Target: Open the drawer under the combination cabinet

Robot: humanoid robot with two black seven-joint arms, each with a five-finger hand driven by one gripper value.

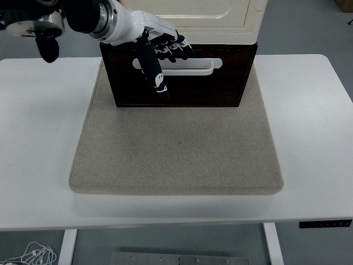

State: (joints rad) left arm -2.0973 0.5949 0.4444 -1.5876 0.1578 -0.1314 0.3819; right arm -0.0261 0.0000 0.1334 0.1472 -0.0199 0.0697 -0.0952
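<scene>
The left hand (157, 52) reaches in from the upper left, white-shelled wrist raised, its black fingers (172, 48) open over the left part of the white handle (190, 66) — whether they grip it cannot be told — and the thumb pointing down across the drawer (220, 83) front. The dark drawer sits closed beneath the cream cabinet (209, 22), at the far edge of the grey mat (176, 149) on the white table (309, 110).
</scene>
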